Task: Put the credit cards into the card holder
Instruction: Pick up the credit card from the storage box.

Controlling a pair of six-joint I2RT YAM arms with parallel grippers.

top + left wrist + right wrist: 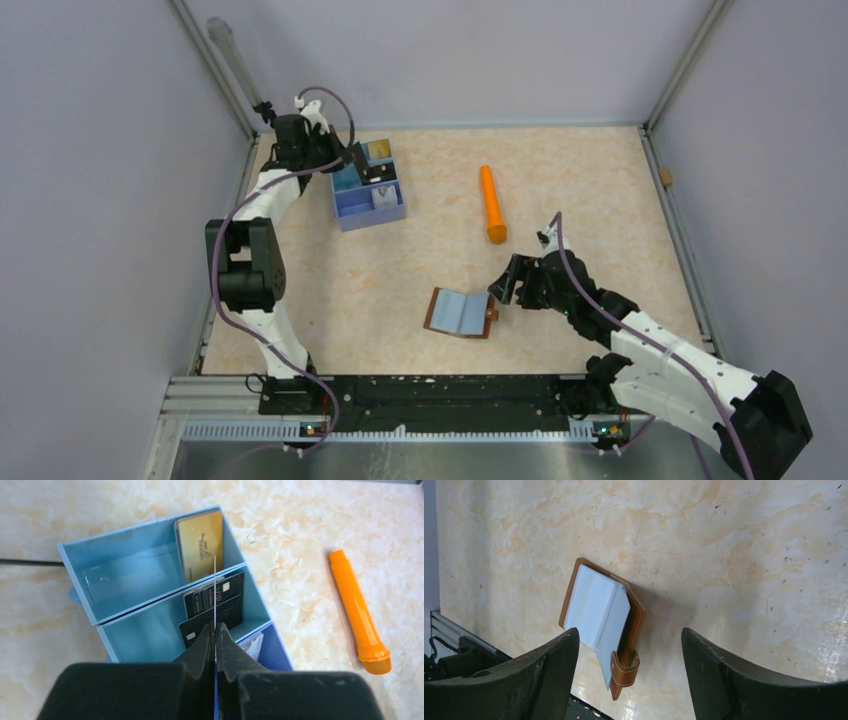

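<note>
Two fingers (197, 650) of the left end effector (215, 630) are pressed together on a thin card (214, 587). The card shows edge-on, as a pale line standing straight up out of the tips. This end effector hangs over the blue tray (80, 562), w/ the card's top edge roughly above the wall btwn the far & middle compts.

Tray contents:
- Far compt: a tan-gold card (200, 542) leaning on its right-hand wall.
- Middle compt: black cards (222, 607), at least two, overlapping and tilted.
- Near compt (darker blue): a white card (252, 645), partly hidden behind the finger.

An orange cylinder (357, 612) lies flat on the tabletop (350, 290), right of the tray & apart from it.

The right end effector (629, 632) is well apart from the tray, off its near-right corner in the top cam. Its fingers (549, 670) are spread wide w/ nothing btwn them.

Below it on the tabletop lies the card holder (599, 615), opened out w/ the pale lining up and a brown leather border round it. Its snap tab (624, 672) sticks out from the edge facing away from the tray. In the top cam the right end effector is just beside that tab end. It doesn't touch the holder. No card visible in the holder.
</note>
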